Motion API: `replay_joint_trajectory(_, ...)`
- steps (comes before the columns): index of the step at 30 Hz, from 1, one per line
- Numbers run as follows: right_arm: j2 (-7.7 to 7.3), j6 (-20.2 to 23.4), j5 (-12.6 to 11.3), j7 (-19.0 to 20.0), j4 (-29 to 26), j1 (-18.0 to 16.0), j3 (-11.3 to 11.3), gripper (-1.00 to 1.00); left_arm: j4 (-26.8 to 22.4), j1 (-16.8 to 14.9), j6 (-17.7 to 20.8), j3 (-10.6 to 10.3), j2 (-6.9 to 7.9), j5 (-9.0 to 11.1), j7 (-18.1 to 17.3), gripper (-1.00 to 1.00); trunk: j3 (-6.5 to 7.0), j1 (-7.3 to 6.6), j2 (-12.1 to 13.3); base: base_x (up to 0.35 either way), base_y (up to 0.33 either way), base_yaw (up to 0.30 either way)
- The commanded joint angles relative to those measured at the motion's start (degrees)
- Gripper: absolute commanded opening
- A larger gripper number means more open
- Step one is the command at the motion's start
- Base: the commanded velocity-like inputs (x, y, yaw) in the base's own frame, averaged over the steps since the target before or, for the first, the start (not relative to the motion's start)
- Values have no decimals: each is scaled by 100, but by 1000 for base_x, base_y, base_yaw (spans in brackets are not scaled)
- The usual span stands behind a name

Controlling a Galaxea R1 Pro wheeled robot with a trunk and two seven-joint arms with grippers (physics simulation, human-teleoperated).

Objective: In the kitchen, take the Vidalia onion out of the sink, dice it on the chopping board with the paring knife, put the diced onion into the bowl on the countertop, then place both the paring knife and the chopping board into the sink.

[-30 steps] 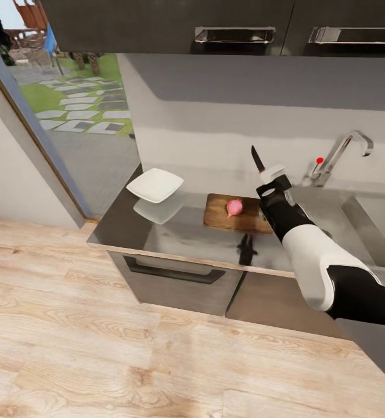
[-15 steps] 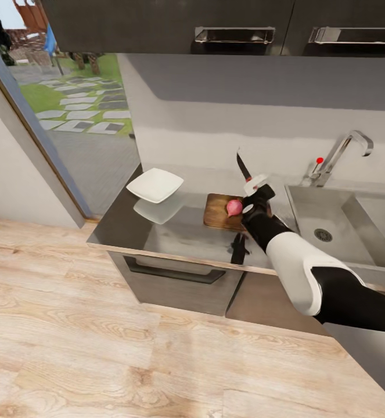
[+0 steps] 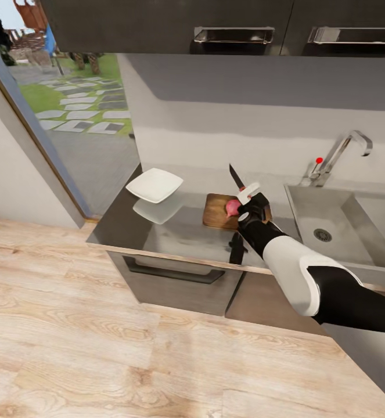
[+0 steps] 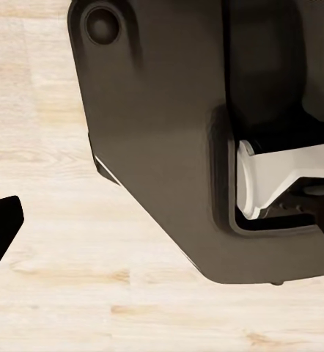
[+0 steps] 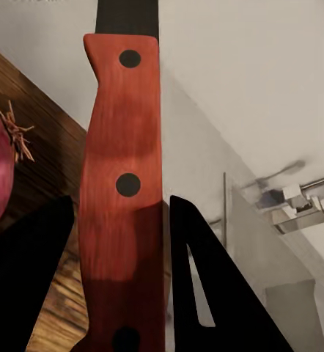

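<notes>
Currently right gripper [image 3: 251,200] jaws clamped on paring knife [image 3: 242,184], blade up-tilted; onion [image 3: 233,207] on chopping board [image 3: 216,212] just left of jaws, right arm nearer.

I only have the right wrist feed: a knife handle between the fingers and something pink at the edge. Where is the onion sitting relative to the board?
Observer: In the head view the onion lies on the chopping board, beside the right gripper.
Operator: Which way is the blade pointing?
Observer: The paring knife points up and away from the robot, above the board.
Operator: Where's the bowl?
Observer: The bowl sits at the countertop's left end, apart from the board.
</notes>
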Motion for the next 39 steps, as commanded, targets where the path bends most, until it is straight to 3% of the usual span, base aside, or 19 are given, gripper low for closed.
replay_joint_trajectory(1,22,27,64,-9,1,-4,-45,-100,-16,3,36,-14,2,8,35,100,-9,4,-10,0,-154,0)
replay_joint_trajectory(3,55,29,85,-12,2,-4,-45,-100,-17,3,36,-14,2,8,35,100,-9,4,-10,0,-196,0)
replay_joint_trajectory(10,231,24,688,-558,17,-4,-51,-100,-10,3,36,-15,2,9,35,100,-9,4,-10,0,-221,0)
replay_joint_trajectory(39,231,-136,808,-601,661,47,-45,-100,12,3,28,-15,5,9,35,100,-9,4,-10,0,-17,0)
